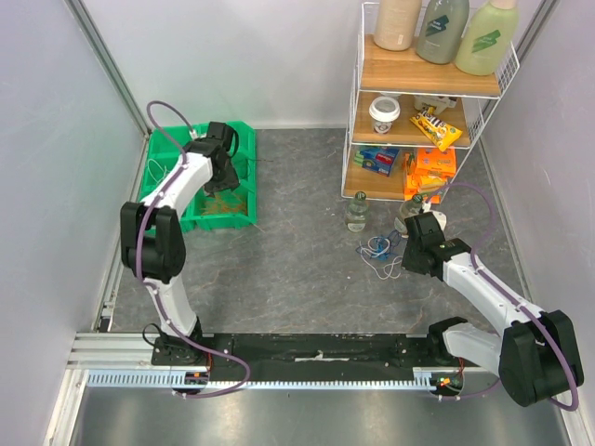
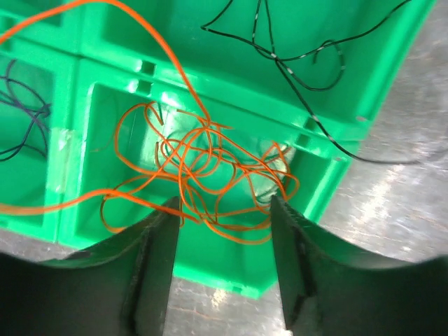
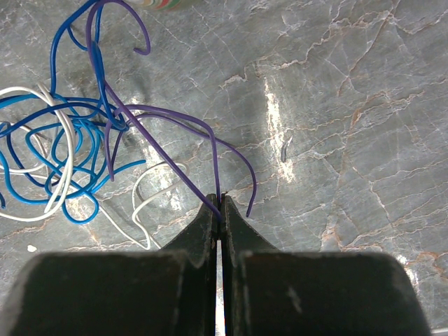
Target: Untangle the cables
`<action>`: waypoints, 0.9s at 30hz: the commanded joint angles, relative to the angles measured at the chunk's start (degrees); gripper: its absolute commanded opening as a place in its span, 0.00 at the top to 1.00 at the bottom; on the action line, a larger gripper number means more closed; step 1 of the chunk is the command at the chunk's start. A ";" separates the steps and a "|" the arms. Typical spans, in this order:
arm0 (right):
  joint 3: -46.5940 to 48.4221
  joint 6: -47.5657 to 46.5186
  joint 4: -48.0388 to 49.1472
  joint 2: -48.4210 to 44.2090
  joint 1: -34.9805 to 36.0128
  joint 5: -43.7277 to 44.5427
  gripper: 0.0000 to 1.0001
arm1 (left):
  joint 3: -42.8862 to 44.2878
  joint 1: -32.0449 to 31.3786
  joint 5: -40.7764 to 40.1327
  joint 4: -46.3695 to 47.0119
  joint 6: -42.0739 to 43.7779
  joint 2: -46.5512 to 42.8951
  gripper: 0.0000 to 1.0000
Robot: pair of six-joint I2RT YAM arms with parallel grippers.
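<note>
A small tangle of blue and white cables [image 1: 379, 253] lies on the grey table left of my right gripper [image 1: 416, 243]. In the right wrist view my right gripper [image 3: 218, 203] is shut on a purple cable [image 3: 168, 122] that runs up into the blue and white tangle [image 3: 52, 150]. My left gripper [image 1: 219, 147] hangs over the green bins [image 1: 240, 200]. In the left wrist view my left gripper [image 2: 224, 210] is open and empty above a heap of orange cables [image 2: 203, 164] in one compartment. Black cables [image 2: 294, 56] lie in the compartment behind, dark blue ones [image 2: 21, 105] at the left.
A white wire shelf [image 1: 423, 102] with bottles, a cup and snack packs stands at the back right. A small glass bottle [image 1: 357, 212] and another jar [image 1: 409, 216] stand on the table near the tangle. Grey walls close both sides.
</note>
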 commanded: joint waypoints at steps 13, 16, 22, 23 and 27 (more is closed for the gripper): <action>0.12 -0.76 1.92 0.26 -0.10 0.13 1.00 | -4.94 6.87 12.83 5.30 5.03 -17.48 0.18; 0.30 -0.76 1.93 0.87 -0.10 -0.05 1.00 | -4.15 7.75 12.58 4.16 4.34 -16.59 0.19; 0.30 -0.84 1.92 0.26 -0.10 -0.05 1.00 | -5.29 15.73 8.09 2.33 -1.98 -16.95 0.16; 0.30 -0.93 2.01 0.08 -0.01 0.04 1.00 | -5.38 17.75 9.48 1.79 -2.60 -16.34 0.16; 0.47 -1.02 2.01 0.52 -0.10 0.13 1.00 | -7.13 22.69 16.08 3.97 -1.91 -14.75 0.28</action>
